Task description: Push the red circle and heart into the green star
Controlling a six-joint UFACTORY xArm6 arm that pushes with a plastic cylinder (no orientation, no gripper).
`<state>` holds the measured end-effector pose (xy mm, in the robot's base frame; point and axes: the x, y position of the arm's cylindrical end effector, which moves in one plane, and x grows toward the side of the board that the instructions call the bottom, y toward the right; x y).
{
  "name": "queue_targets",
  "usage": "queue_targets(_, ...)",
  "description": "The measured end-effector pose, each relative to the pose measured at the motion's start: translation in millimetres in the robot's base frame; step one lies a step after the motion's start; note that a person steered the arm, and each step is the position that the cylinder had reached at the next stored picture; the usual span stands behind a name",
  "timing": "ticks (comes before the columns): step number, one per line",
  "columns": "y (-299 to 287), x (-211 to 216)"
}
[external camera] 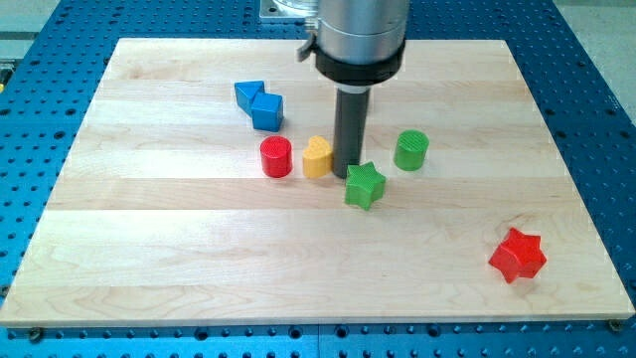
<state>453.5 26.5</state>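
Landmark = small green star-shaped plastic block (365,185), sitting near the middle of the pale wooden board (179,268); small yellow heart-shaped plastic block (317,157) lies just up and to the view's left of the green star, near but not clearly touching; small red cylinder-shaped plastic block (the "circle") (276,157) sits just beyond the yellow heart on the same side, close beside it, small gap; green cylinder block (410,150) up and to the view's right of the star; blue angular block, shape unclear (260,105), well up and left of the star; red star block (518,255) far down and right of the star.

My tip (347,176) is down on the board, wedged between the yellow heart and the green star, seemingly touching or nearly touching both; no jaws on this rig, only the straight dark rod, so nothing is held or clamped.

Handling judgement: blocks look light, rigid, ridged plastic; likely slide easily on smooth wood; cylinder may roll off the rod if hit off-centre; heart may rotate; best contact is the far side of the red cylinder, pushing through heart toward the star.

No brands, labels or readable writing visible.
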Motion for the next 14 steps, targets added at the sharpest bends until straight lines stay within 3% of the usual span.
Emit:
queue_targets(1,48.2,57.2)
queue_targets(2,108.8,86.3)
queue_targets(3,40.8,62.1)
queue_targets(4,-80.7,45.6)
queue_targets(5,-62.5,-1.7)
queue_targets(6,-150.4,-20.9)
queue_targets(7,-154.2,-44.5)
queue_targets(8,-105.0,-46.9)
queue_targets(10,-96.2,-97.9)
queue_targets(12,-39.2,-25.8)
queue_targets(13,-45.3,-29.2)
queue_targets(14,-15.5,-6.5)
